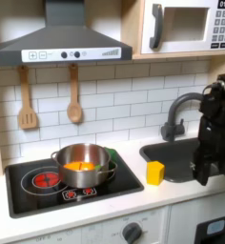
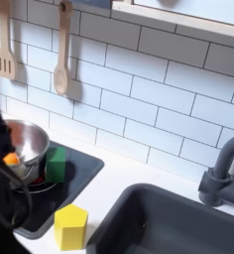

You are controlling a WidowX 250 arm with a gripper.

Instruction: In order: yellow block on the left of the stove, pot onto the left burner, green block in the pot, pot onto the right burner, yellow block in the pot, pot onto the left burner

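The pot [image 1: 82,164] sits on the stove [image 1: 38,193], over the right burner, with an orange piece [image 1: 79,167] inside and the green block [image 2: 56,165] against its side. The yellow block [image 1: 155,172] stands on the white surface [image 1: 105,217] between stove and sink [image 1: 172,155]. The tool [image 1: 202,172] hangs in front of the sink — it is wide open.

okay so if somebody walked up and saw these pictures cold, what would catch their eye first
Probably the shiny steel pot on the black stove, with an orange piece inside it. Next, the yellow block standing on the white counter between the stove and the sink, and the green block right beside the pot in the second exterior view. The black arm's gripper hangs in front of the sink.
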